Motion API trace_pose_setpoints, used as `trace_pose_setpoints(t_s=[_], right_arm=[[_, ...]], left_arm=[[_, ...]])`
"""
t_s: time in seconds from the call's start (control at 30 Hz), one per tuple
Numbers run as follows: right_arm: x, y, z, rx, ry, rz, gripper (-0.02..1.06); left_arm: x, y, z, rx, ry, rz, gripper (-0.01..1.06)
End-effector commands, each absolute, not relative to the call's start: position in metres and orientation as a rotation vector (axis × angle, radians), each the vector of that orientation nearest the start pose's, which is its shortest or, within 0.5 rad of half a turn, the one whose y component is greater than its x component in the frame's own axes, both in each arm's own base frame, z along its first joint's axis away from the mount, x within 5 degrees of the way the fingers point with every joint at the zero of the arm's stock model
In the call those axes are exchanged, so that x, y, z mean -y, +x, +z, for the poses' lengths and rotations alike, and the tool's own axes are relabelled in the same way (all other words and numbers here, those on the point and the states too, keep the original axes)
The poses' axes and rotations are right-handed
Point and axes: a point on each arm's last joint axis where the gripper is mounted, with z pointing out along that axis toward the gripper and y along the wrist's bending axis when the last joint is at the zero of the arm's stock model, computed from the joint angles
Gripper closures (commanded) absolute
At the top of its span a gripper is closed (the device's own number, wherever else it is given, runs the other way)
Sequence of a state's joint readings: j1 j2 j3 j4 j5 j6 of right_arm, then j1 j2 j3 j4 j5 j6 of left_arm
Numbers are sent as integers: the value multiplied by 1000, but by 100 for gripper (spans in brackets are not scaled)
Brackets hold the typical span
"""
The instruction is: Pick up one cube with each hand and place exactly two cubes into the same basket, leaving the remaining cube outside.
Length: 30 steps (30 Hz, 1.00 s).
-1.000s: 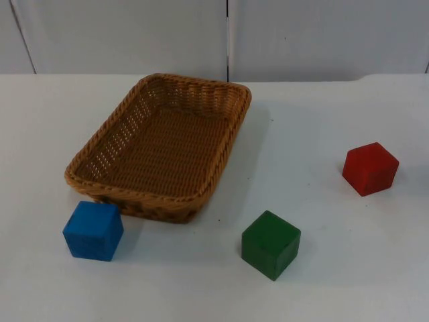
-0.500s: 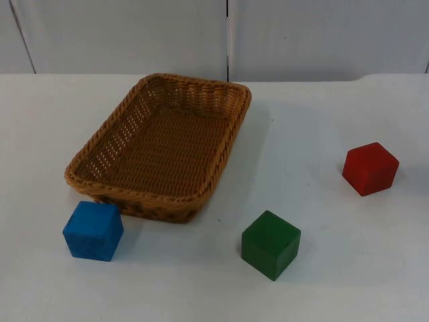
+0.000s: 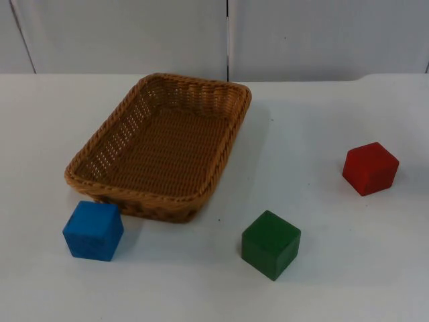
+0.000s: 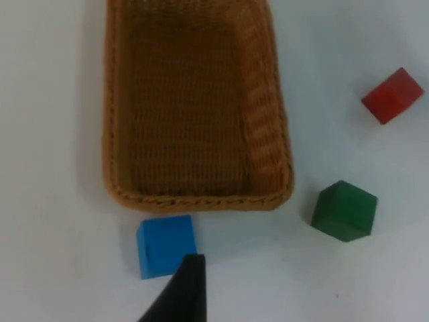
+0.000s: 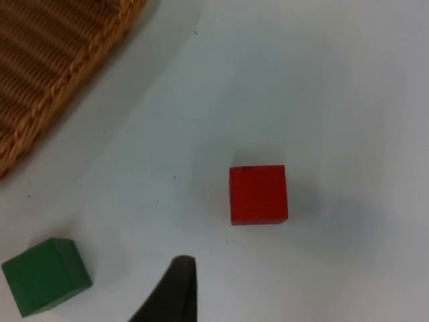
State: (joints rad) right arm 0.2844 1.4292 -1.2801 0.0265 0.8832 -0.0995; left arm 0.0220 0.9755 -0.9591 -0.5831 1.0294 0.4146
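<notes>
Top view: empty woven wicker basket (image 3: 161, 144); blue wooden cube (image 3: 93, 230) just beside it, green wooden cube (image 3: 271, 244) and red wooden cube (image 3: 370, 168) apart. Left gripper (image 4: 181, 295) is aimed at blue, right gripper (image 5: 171, 292) near red; jaw states cannot be told.

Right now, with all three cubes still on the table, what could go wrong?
The blue wooden cube sits close against the woven wicker basket, so a claw finger might catch the rim. The green wooden cube and red wooden cube both lie to the right, so the arms could target the same one.
</notes>
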Motion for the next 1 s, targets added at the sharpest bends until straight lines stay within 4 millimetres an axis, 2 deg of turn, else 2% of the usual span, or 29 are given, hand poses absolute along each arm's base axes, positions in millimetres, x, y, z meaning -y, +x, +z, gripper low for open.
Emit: trace_pose_setpoints(t_s=[0.0, 0.2, 0.23, 0.4, 0.47, 0.6, 0.63, 0.8, 0.97], right_arm=[[-92, 298, 339, -2505, -488, 111, -1], [-99, 322, 319, -2575, -501, 104, -1], [-99, 322, 319, -2575, -501, 104, -1], [-102, 335, 298, -2609, -528, 92, -1], [-103, 338, 295, -2619, -539, 88, -1], [-107, 350, 287, -2649, -546, 86, -1], [-107, 350, 287, -2649, -546, 86, -1], [-111, 364, 278, -2666, -580, 77, -1], [-114, 373, 272, -2675, -584, 76, -1]], left_arm=[[47, 178, 360, -2339, 338, -569, 0], [80, 198, 358, -2369, 509, -571, 0], [80, 198, 358, -2369, 509, -571, 0], [116, 216, 346, -2428, 654, -470, 0], [123, 218, 344, -2426, 686, -455, 0], [157, 224, 329, -2431, 812, -446, 0], [157, 224, 329, -2431, 812, -446, 0], [197, 222, 303, -2430, 984, -385, 0], [219, 222, 282, -2448, 1036, -298, 0]])
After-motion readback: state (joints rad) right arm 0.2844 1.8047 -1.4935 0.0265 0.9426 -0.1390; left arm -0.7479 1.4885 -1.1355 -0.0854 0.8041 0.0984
